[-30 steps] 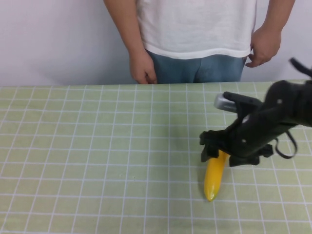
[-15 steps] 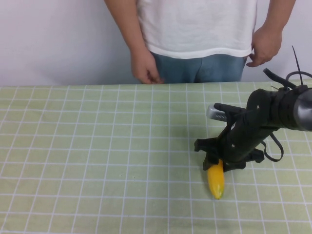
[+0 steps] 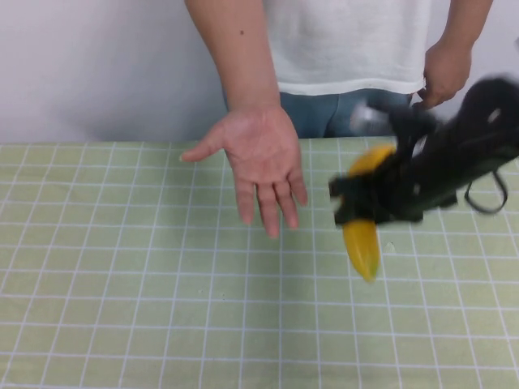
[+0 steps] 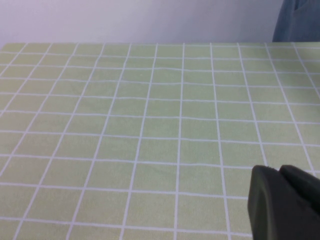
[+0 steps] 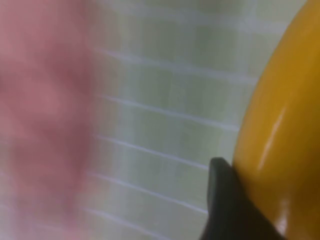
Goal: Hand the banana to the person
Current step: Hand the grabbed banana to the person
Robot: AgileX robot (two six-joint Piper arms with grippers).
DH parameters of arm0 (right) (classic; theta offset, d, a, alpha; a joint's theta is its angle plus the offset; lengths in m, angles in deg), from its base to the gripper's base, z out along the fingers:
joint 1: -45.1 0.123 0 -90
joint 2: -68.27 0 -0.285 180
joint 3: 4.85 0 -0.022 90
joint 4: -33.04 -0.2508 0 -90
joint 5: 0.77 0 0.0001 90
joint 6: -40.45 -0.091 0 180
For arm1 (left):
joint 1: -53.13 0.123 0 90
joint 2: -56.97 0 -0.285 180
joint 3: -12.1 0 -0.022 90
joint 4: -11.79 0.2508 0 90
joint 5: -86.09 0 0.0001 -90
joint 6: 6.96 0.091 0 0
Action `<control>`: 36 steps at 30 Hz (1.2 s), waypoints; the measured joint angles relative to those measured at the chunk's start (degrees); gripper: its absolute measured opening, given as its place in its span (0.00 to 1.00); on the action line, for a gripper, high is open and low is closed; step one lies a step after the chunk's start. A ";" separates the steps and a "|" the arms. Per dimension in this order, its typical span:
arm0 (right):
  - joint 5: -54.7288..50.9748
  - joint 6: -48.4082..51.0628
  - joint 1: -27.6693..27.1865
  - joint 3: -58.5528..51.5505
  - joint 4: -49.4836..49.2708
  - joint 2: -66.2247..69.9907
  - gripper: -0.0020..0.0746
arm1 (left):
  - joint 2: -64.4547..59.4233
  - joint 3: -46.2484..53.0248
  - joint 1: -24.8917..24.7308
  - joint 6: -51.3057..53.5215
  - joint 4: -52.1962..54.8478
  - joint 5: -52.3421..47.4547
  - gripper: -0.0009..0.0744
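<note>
My right gripper [image 3: 369, 207] is shut on the yellow banana [image 3: 362, 243] and holds it in the air above the right side of the table, with one tip hanging down. The person [image 3: 349, 40], in a white t-shirt and jeans, stands behind the far edge. They hold one open hand [image 3: 259, 158], palm up, over the table just left of the banana. In the right wrist view the banana [image 5: 285, 125] presses against one dark finger [image 5: 225, 205], and the hand [image 5: 40, 115] is a pink blur beside it. My left gripper [image 4: 280, 172] is shut and empty, low over the table; it is out of the high view.
The table [image 3: 122, 267] has a light green cloth with a white grid. The person's other hand [image 3: 444, 73] hangs at the far right, just behind my right arm. A white wall stands behind the table.
My right gripper has lifted the banana off the table and moved it up toward the far edge. The person has stretched one hand out over the table, palm up.
</note>
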 joint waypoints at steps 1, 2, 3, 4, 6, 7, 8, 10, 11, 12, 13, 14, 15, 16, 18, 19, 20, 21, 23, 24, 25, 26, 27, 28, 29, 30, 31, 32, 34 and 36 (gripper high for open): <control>-0.44 0.14 0.00 1.25 -1.89 -1.11 0.02 | 0.00 0.00 0.00 0.00 0.00 0.00 0.01; -1.00 0.27 0.00 2.94 -3.75 -1.77 0.02 | 0.00 0.00 0.00 0.00 0.00 0.00 0.01; -1.65 0.27 0.00 4.74 -5.53 -2.11 0.02 | 0.00 0.00 0.00 0.00 0.00 0.00 0.01; -2.39 0.27 0.00 6.64 -6.82 -2.11 0.02 | 0.00 0.00 0.00 0.00 0.00 0.00 0.01; -3.23 0.41 0.76 9.97 -8.32 -1.86 0.02 | 0.00 0.00 0.00 0.00 0.00 0.00 0.01; -2.80 0.28 1.24 11.00 -8.46 -1.56 0.02 | 0.00 0.00 0.00 0.00 0.00 0.00 0.01; -2.35 -0.33 1.89 12.04 -8.34 -1.12 0.02 | 0.00 0.00 0.00 0.00 0.00 0.00 0.01; -2.06 -2.07 3.01 13.42 -8.23 0.15 0.03 | 0.00 0.00 0.00 0.00 0.00 0.00 0.01; -2.06 -2.50 3.47 13.91 -8.23 0.93 0.04 | 0.00 0.00 0.00 0.00 0.00 0.00 0.01; -2.06 -2.50 3.91 14.16 -8.33 1.77 0.06 | 0.00 0.00 0.00 0.00 0.00 0.00 0.01; -2.18 -2.50 4.26 14.30 -8.33 2.49 0.09 | 0.00 0.00 0.00 0.00 0.00 0.00 0.01; -2.19 -2.50 4.55 14.30 -8.93 3.38 0.13 | 0.00 0.00 0.00 0.00 0.00 0.00 0.01; -2.33 -2.36 4.83 14.30 -9.74 4.31 0.17 | 0.00 0.00 0.00 0.00 0.00 0.00 0.01; -2.33 -1.71 5.11 14.30 -10.74 5.17 0.23 | 0.00 0.00 0.00 0.00 0.00 0.00 0.01; -2.59 -0.64 5.11 14.30 -13.02 6.46 0.33 | 0.00 0.00 0.00 0.00 0.00 0.00 0.01; -2.92 0.17 5.11 14.30 -14.42 7.04 0.37 | 0.00 0.00 0.00 0.00 0.00 0.00 0.01; -3.04 0.74 5.11 14.30 -15.48 7.32 0.41 | 0.00 0.00 0.00 0.00 0.00 0.00 0.01; -3.03 1.14 5.11 14.30 -15.82 7.72 0.44 | 0.00 0.00 0.00 0.00 0.00 0.00 0.01; -3.03 1.14 5.11 14.30 -15.79 7.65 0.51 | 0.00 0.00 0.00 0.00 0.00 0.00 0.01; -3.03 1.14 5.11 14.30 -15.70 7.65 0.56 | 0.00 0.00 0.00 0.00 0.00 0.00 0.01; -3.03 1.58 5.11 14.30 -15.70 7.65 0.62 | 0.00 0.00 0.00 0.00 0.00 0.00 0.01; -3.03 2.13 5.11 14.40 -15.70 7.53 0.67 | 0.00 0.00 0.00 0.00 0.00 0.00 0.01; -3.03 2.71 5.11 14.40 -15.81 7.42 0.72 | 0.00 0.00 0.00 0.00 0.00 0.00 0.01; -3.03 3.29 5.11 14.40 -15.81 7.13 0.75 | 0.00 0.00 0.00 0.00 0.00 0.00 0.01; -3.03 3.83 5.11 14.40 -15.81 6.81 0.77 | 0.00 0.00 0.00 0.00 0.00 0.00 0.01; -2.93 4.08 5.11 14.40 -15.52 6.29 0.77 | 0.00 0.00 0.00 0.00 0.00 0.00 0.01; -2.93 4.18 5.11 14.40 -15.05 5.59 0.77 | 0.00 0.00 0.00 0.00 0.00 0.00 0.01; -3.18 4.18 5.11 14.40 -13.72 4.85 0.77 | 0.00 0.00 0.00 0.00 0.00 0.00 0.01; -3.29 3.01 5.11 14.40 -9.81 2.91 0.77 | 0.00 0.00 0.00 0.00 0.00 0.00 0.01; -3.41 0.30 5.11 14.40 -4.23 0.96 0.77 | 0.00 0.00 0.00 0.00 0.00 0.00 0.01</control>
